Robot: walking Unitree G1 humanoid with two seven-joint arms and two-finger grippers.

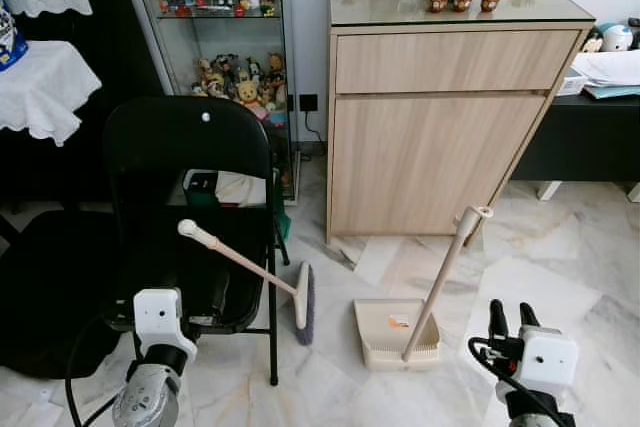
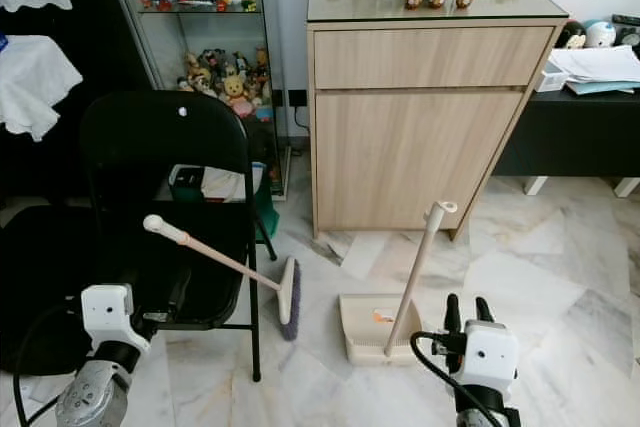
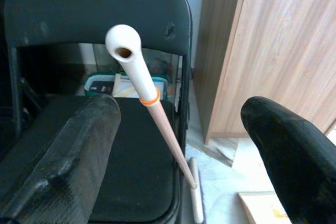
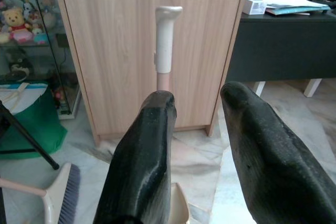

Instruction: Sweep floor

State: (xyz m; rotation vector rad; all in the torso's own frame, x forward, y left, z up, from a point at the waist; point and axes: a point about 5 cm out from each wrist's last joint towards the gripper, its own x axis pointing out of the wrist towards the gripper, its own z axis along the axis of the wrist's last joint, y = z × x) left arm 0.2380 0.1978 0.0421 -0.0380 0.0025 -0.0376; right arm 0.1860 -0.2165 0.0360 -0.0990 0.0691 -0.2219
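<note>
A broom leans against a black folding chair (image 1: 190, 147); its pale handle (image 1: 235, 259) slopes down to the brush head (image 1: 303, 297) on the floor. My left gripper (image 3: 178, 145) is open just short of the handle's white tip (image 3: 123, 40), which sits between and beyond its fingers (image 3: 63, 166). A beige dustpan (image 1: 385, 337) lies on the marble floor, its long handle (image 1: 445, 277) upright and tilted right. My right gripper (image 1: 511, 319) is open, low and to the right of the dustpan. In the right wrist view the dustpan handle (image 4: 168, 40) stands ahead, untouched.
A wooden cabinet (image 1: 440, 127) stands right behind the dustpan. A glass display case (image 1: 220, 37) of figurines is behind the chair. A black low table (image 1: 585, 137) sits at the right, a dark bulky shape (image 1: 45, 287) at the left. Open marble floor (image 1: 570, 267) lies to the right.
</note>
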